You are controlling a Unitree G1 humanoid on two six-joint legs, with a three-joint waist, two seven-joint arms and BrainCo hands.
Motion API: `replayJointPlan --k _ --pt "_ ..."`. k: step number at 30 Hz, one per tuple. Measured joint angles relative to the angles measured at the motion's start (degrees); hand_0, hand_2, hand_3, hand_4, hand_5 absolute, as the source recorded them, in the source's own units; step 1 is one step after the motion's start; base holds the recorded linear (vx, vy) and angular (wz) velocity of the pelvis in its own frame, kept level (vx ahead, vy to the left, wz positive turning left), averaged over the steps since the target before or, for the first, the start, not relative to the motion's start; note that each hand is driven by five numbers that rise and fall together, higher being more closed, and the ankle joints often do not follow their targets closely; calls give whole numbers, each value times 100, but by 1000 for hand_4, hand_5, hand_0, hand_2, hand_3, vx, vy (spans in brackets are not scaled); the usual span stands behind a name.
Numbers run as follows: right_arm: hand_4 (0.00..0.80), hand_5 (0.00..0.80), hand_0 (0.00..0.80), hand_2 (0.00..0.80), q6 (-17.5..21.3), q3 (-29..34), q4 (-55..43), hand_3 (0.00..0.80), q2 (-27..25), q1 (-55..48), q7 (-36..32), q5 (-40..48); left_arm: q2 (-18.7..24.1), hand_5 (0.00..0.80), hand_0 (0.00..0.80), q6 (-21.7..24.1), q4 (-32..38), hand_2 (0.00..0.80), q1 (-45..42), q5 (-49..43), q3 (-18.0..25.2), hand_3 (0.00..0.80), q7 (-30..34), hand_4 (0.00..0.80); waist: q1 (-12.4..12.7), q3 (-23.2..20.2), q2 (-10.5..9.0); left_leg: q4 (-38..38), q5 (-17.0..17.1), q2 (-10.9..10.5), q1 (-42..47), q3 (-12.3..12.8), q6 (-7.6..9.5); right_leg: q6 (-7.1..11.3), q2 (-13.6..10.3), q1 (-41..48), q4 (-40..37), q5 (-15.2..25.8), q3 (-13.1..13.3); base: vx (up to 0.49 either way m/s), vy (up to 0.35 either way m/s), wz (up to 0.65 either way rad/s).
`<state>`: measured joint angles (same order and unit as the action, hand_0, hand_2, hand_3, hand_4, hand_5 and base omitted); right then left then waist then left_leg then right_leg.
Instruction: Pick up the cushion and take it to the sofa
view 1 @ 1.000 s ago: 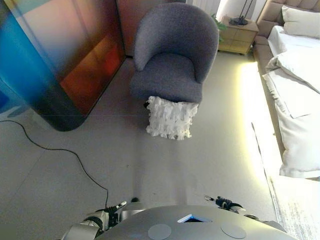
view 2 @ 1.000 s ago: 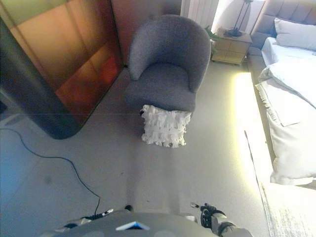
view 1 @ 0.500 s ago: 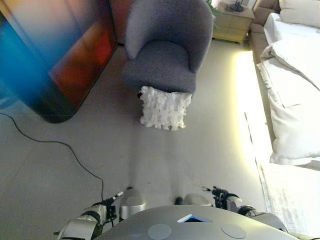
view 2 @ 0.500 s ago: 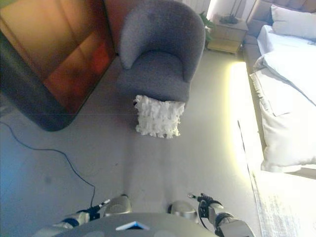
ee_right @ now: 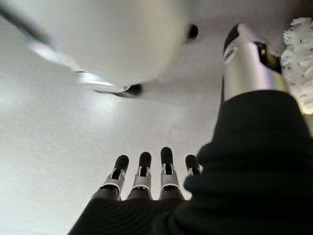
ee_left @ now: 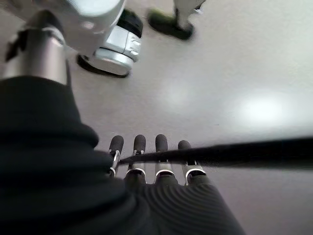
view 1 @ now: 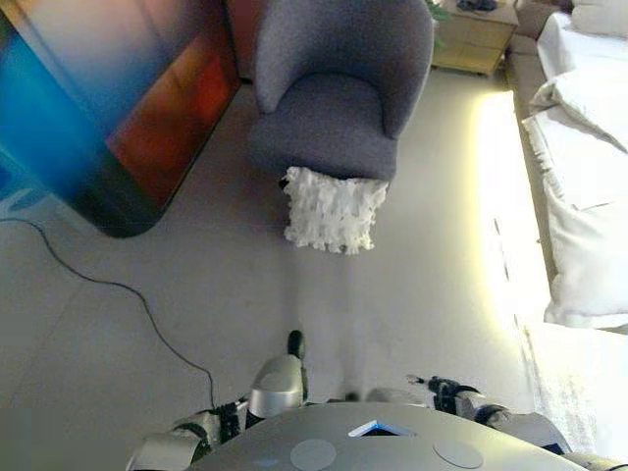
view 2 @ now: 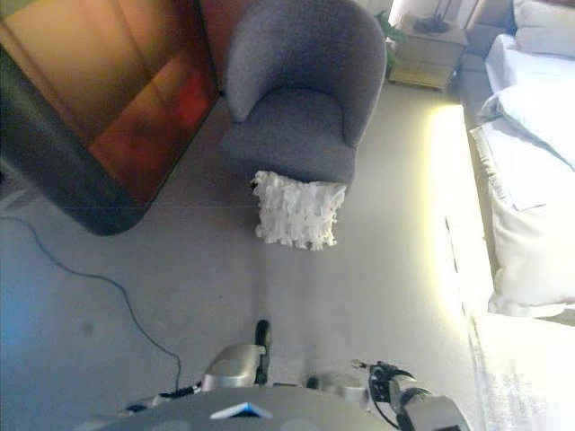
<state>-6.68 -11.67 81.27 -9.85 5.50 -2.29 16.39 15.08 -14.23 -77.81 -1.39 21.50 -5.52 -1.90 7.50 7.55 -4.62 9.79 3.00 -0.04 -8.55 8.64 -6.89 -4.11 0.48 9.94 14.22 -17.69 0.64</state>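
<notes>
Leaning against the armchair (view 1: 339,98) — white cushion (view 1: 334,209), untouched

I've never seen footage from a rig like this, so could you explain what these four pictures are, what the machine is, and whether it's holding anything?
It is a two-legged humanoid robot with two arms and fingered hands. The two wide pictures come from a stereo camera on its head, looking down at the floor ahead. There a white ruffled cushion stands on the floor, leaning against the front of a grey armchair. A bed runs along the right, and a nightstand stands beyond the chair.

The other two pictures come from cameras on the wrists, looking along each hand. The left hand and the right hand both show straight fingers over bare floor, holding nothing. In the head views the hands sit low, by the robot's body, well short of the cushion. So the pickup has not yet begun.
</notes>
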Motion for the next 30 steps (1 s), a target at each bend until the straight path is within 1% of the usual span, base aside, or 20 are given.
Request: replayJointPlan --k 1,2,4,5,6,7,8,9,11,12,14,17,18,19,21,23,24,27,28,30 --pt "0 0 0 0 13 43 -25 0 -52 45 14 1 -74 0 0 -11 -25 0 46 -3 4 0 15 0 -29 28 40 606 -225 62 -341 -30 191 83 51 145 -239 -97 123 824 130 0" --pt "0 0 0 0 -28 129 39 0 -79 53 17 1 -135 0 0 -20 -82 0 105 -2 8 0 39 0 -29 39 112 1054 -281 90 -632 -199 151 13 75 286 -421 -62 197 768 163 16" --pt "0 0 0 0 -160 211 62 0 -102 54 12 2 -197 0 0 -38 -204 0 129 -1 6 0 55 0 -26 89 157 841 -268 119 -923 -278 174 119 23 522 -593 -133 260 850 196 16" --pt "0 0 0 0 -175 217 69 0 -125 28 18 4 -222 0 0 -64 -240 0 120 2 8 0 74 0 -51 123 205 464 -175 174 -923 -262 275 171 -47 638 -563 -288 257 911 171 5" --pt "0 0 0 0 -168 243 81 0 -106 -9 29 6 -207 0 0 -66 -273 0 96 2 36 0 91 0 0 119 124 455 14 118 -910 -154 431 191 -215 755 -545 -462 273 841 124 -21" --pt "0 0 0 0 -130 311 116 0 -78 -66 15 2 -182 0 0 -34 -247 0 38 -7 160 0 107 0 -22 71 -29 478 135 -53 -773 -22 596 413 -423 773 -283 -504 194 703 82 -31" --pt "0 0 0 0 -55 433 105 0 -67 -21 15 -3 -185 0 0 -5 -224 0 32 -24 327 0 135 0 -35 145 36 521 107 -102 -687 -76 879 503 -488 539 367 -491 2 829 75 -29" --pt "0 0 0 0 -12 426 27 0 -36 0 -19 -47 -139 0 0 43 -163 0 16 -55 437 0 193 0 -18 139 40 474 6 -140 -540 -73 999 696 -564 399 836 -266 -167 768 71 -19" --pt "0 0 0 0 56 401 -25 0 33 -123 -92 -160 -26 0 0 179 16 0 57 -80 439 0 220 0 -9 102 -104 380 -272 -347 -181 -1 1103 1165 -803 233 1697 63 -188 722 66 -7" --pt "0 0 0 0 81 401 -40 0 51 -124 -84 -147 15 0 0 244 71 0 90 -103 383 0 218 0 -7 65 -133 286 -358 -438 -30 29 1140 1173 -939 17 2165 297 -166 602 35 -1" --pt "0 0 0 0 190 386 -271 0 39 -96 3 17 115 0 0 284 111 0 332 -246 34 0 233 0 -3 -57 -131 -113 -343 -495 315 -58 1237 1183 -957 -340 2641 355 -204 452 -11 -4" --pt "0 0 0 0 297 257 -611 0 -28 38 81 129 187 0 0 255 214 0 540 -269 -188 0 239 0 -103 -227 69 -740 -249 -321 774 -119 1191 1143 -911 -932 2091 100 -591 332 -21 -20" --pt "0 0 0 0 319 180 -711 0 -51 132 111 190 151 0 0 208 217 0 561 -259 -275 0 237 0 -140 -238 233 -949 -223 -245 898 -283 1220 1076 -840 -1231 1688 44 -713 290 -14 -50" --pt "0 0 0 0 351 148 -757 0 -53 193 150 272 97 0 0 161 186 0 560 -252 -280 0 235 0 -212 -269 379 -1077 -210 -112 1008 -297 1184 1100 -761 -1489 1185 116 -803 323 -41 -31" --pt "0 0 0 0 407 97 -909 0 -71 92 184 359 9 0 0 70 109 0 561 -214 -275 0 218 0 -494 -247 498 -1325 -212 -86 1234 -348 1122 1069 -890 -1893 221 647 -942 467 -95 13" --pt "0 0 0 0 421 90 -877 0 -71 -52 194 356 -43 0 0 28 31 0 559 -205 -260 0 206 0 -552 -263 457 -1446 -268 -100 1404 -389 1043 1123 -987 -2020 -357 1087 -909 453 -114 26" --pt "0 0 0 0 447 215 -893 0 -74 -128 184 453 -61 0 0 -12 -20 0 507 -141 -217 0 171 0 -711 -286 378 -1486 -389 -120 1628 -493 900 1136 -1076 -2010 -1101 1768 -786 552 -155 38" --pt "0 0 0 0 467 255 -802 0 -70 -372 180 444 -60 0 0 -20 -159 0 437 -147 -207 0 96 0 -839 -388 163 -1483 -673 -76 1956 -931 619 1089 -1062 -1694 -1896 2547 -293 567 -233 70" --pt "0 0 0 0 472 313 -736 0 -85 -481 181 435 -98 0 0 -21 -191 0 433 -160 -206 0 88 0 -839 -409 185 -1477 -772 68 2079 -1109 485 951 -929 -1483 -1913 2946 -299 477 -291 81" --pt "0 0 0 0 474 403 -690 0 -247 -579 177 393 -303 0 0 -19 -188 0 374 -177 -192 0 83 0 -794 -430 482 -1357 -834 414 2185 -1170 324 757 -606 -1285 -1908 2784 -402 503 -350 47"
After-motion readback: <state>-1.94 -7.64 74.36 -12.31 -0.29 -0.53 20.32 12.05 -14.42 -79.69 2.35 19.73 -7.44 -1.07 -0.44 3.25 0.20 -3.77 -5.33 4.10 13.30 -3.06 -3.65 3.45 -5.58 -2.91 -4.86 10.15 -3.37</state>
